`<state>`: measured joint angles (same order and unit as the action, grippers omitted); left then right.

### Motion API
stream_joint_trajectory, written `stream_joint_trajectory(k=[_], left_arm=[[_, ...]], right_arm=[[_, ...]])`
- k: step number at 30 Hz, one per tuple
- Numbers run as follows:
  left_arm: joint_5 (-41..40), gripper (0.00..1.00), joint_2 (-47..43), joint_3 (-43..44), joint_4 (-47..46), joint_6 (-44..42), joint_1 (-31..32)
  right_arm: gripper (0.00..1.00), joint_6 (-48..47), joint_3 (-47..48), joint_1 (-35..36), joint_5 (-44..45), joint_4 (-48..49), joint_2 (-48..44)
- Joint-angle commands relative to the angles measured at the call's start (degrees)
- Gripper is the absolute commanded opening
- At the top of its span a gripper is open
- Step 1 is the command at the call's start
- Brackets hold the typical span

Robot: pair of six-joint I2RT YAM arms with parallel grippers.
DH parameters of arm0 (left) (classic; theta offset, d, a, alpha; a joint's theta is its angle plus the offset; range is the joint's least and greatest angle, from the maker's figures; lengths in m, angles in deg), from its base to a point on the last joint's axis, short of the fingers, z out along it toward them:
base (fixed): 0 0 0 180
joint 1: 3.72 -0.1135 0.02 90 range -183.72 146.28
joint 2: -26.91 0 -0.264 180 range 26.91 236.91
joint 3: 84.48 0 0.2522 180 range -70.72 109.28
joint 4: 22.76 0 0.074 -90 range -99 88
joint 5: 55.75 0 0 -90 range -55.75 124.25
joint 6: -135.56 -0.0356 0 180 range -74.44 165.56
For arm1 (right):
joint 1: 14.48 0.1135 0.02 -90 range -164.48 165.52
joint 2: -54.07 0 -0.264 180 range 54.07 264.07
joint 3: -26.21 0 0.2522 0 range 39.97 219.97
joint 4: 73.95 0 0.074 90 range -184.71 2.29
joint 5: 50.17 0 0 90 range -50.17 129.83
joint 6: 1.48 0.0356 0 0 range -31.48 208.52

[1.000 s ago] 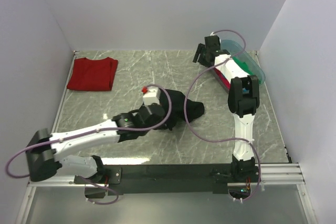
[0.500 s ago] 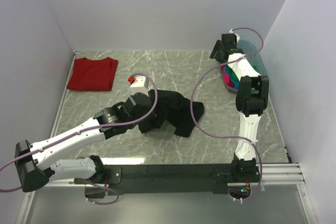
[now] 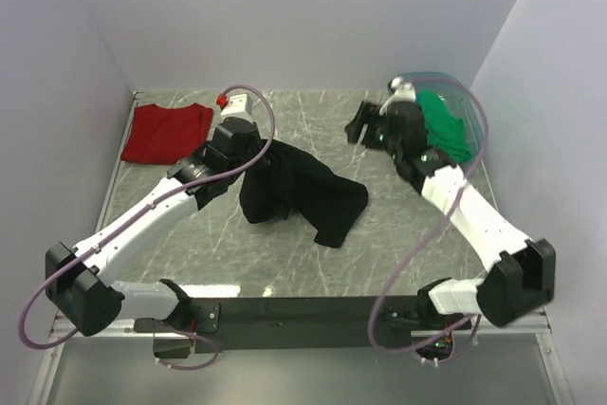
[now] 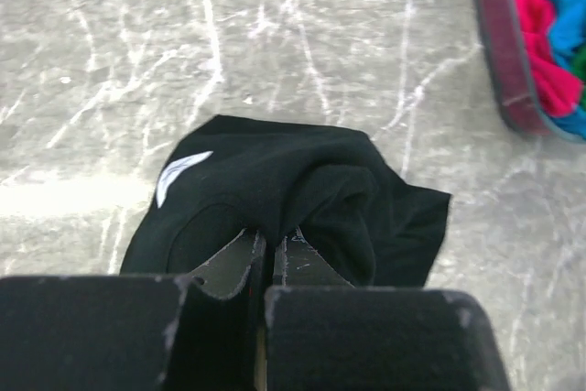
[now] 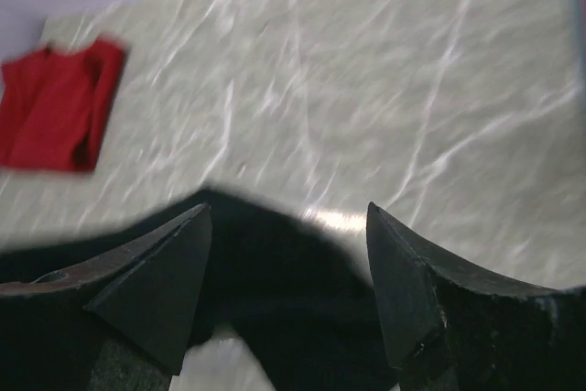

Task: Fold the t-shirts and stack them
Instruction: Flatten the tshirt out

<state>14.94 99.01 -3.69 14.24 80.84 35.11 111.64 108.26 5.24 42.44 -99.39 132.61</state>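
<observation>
The black t-shirt point(image 3: 303, 194) hangs crumpled from my left gripper point(image 3: 254, 151), which is shut on its cloth and holds it up over the middle of the table. In the left wrist view the black t-shirt point(image 4: 302, 199) shows a small white label point(image 4: 179, 174) and bunches around the closed fingers point(image 4: 240, 261). My right gripper point(image 3: 358, 126) is open and empty, above the table right of the black shirt. In the right wrist view its fingers point(image 5: 174, 267) stand wide apart over the black shirt point(image 5: 302, 299). A folded dark red t-shirt point(image 3: 168, 133) lies at the far left.
A translucent blue tub point(image 3: 455, 125) at the far right holds green, pink and blue shirts point(image 4: 549, 43). White walls close in the table on the left, back and right. Purple cables loop from both arms.
My left gripper has lifted the black shirt and carried it back and up toward the far left. My right arm has swung away from the tub to the left, toward the table's middle.
</observation>
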Motion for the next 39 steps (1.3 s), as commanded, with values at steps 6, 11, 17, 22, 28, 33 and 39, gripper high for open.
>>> stream_joint_trajectory(k=[6, 11, 17, 22, 28, 33, 39], left_arm=[[0.7, 0.00, 1.9, -0.8, -2.3, -2.2, -4.8], [1.3, 0.00, 3.3, -1.7, -2.3, -2.5, -6.3], [0.7, 0.01, 4.0, -2.1, -2.2, -3.1, -7.5], [0.5, 0.01, 4.4, -2.0, -1.8, -3.4, -9.1], [0.9, 0.01, 3.0, -3.0, -1.5, -4.0, -10.3], [1.2, 0.00, 1.3, -3.5, -1.8, -4.3, -11.8], [2.3, 0.01, -1.8, -2.8, -1.0, -5.1, -15.3]], right_arm=[[0.74, 4.5, -19.5, 14.5, 8.3, -3.5, -6.8], [0.73, 7.8, -23.2, 25.3, 11.2, -4.9, -4.2], [0.73, 11.4, -24.7, 34.0, 14.0, -4.0, -0.3], [0.73, 12.8, -22.9, 36.2, 12.8, -1.5, 8.3], [0.70, 13.7, -21.7, 36.5, 12.7, -1.0, 14.4], [0.30, 13.3, -20.9, 36.6, 15.3, -2.0, 16.0], [0.00, 10.7, -16.5, 35.1, 24.3, -9.8, 10.5]])
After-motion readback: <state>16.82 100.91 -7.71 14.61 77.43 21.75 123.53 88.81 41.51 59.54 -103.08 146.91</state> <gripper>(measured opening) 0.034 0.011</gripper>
